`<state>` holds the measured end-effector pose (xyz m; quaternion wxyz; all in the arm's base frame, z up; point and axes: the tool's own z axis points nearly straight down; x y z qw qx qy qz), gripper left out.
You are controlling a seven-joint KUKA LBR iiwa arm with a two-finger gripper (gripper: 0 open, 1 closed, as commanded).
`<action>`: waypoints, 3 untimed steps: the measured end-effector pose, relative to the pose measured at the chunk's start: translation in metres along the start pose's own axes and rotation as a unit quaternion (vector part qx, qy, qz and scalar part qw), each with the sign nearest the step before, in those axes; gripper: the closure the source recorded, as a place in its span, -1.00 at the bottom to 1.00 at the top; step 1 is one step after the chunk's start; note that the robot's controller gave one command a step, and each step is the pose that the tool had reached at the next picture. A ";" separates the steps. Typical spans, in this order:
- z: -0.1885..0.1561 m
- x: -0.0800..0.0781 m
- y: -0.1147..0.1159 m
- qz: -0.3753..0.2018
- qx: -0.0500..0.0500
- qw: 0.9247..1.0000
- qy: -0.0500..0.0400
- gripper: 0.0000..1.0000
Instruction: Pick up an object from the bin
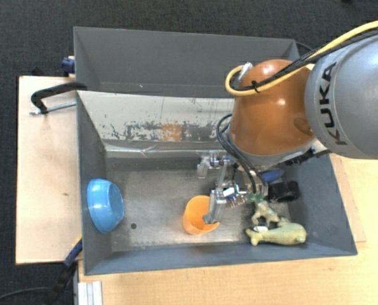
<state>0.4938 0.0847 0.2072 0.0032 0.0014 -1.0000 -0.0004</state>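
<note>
a grey metal bin (176,62) seen from above, with a robot arm reaching in from the right under a rounded orange wrist cover (271,113). the gripper (212,213) is low in the bin, its tip at the right rim of a small orange bowl (195,222) that lies near the front wall, about midway along it. whether the fingers are spread or pressed together cannot be told, because the wrist and its cables crowd over them. this looks like the grasping step: the gripper is at the orange bowl, but nothing appears lifted. the next move probably calls for closing on the bowl's thin rim and lifting straight up, clear of the front wall. just to the right lies a pale yellow-green soft toy (279,234), with a black block (284,190) behind it and a small tangle of bits between them, too cluttered to name. a blue bowl (105,205) leans tilted at the left wall, well apart. the arm hides the bin's back right corner
</note>
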 end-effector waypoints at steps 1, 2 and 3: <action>0.113 -0.009 -0.021 -0.027 -0.001 1.000 -0.002 -1.00; 0.117 -0.010 -0.022 -0.026 -0.001 1.000 -0.005 1.00; -0.031 -0.011 -0.030 -0.061 0.000 0.998 -0.010 1.00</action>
